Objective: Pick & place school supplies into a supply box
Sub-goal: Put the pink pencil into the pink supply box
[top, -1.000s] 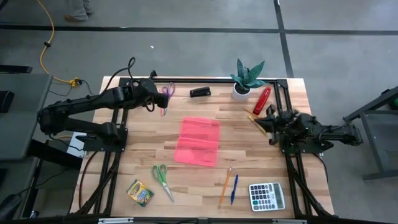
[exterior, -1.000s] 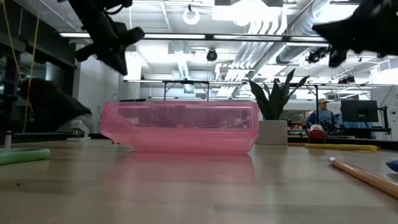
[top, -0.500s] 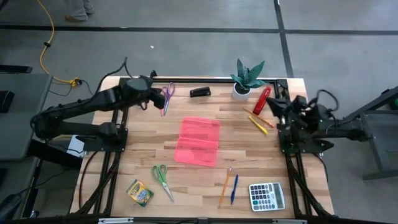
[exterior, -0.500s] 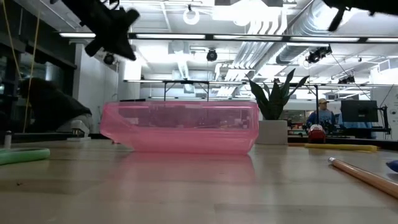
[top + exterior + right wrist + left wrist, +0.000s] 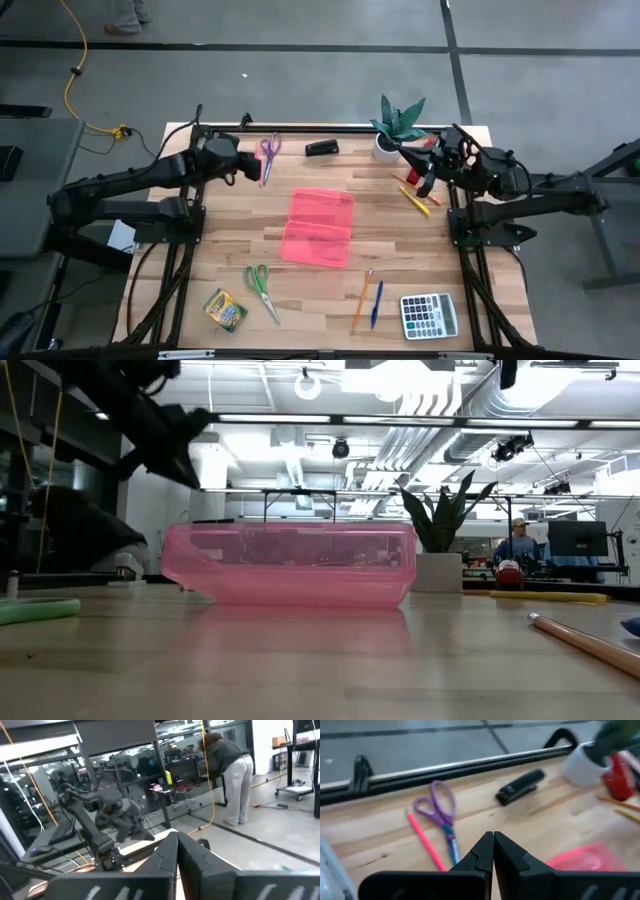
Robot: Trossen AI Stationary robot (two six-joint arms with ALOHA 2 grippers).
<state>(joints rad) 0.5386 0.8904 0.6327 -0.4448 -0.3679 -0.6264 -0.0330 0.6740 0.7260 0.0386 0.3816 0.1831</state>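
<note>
Both arms are raised, the left gripper (image 5: 253, 166) and right gripper (image 5: 428, 182) with fingers closed.

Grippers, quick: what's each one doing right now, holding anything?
Left gripper: closed, empty, above the purple scissors.
Right gripper: closed, holding nothing, raised near the plant.

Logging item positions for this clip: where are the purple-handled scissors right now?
In the high view the purple-handled scissors lie near the table's far edge on the left side, just beyond the left pincer, with the black stapler to their right.
</note>
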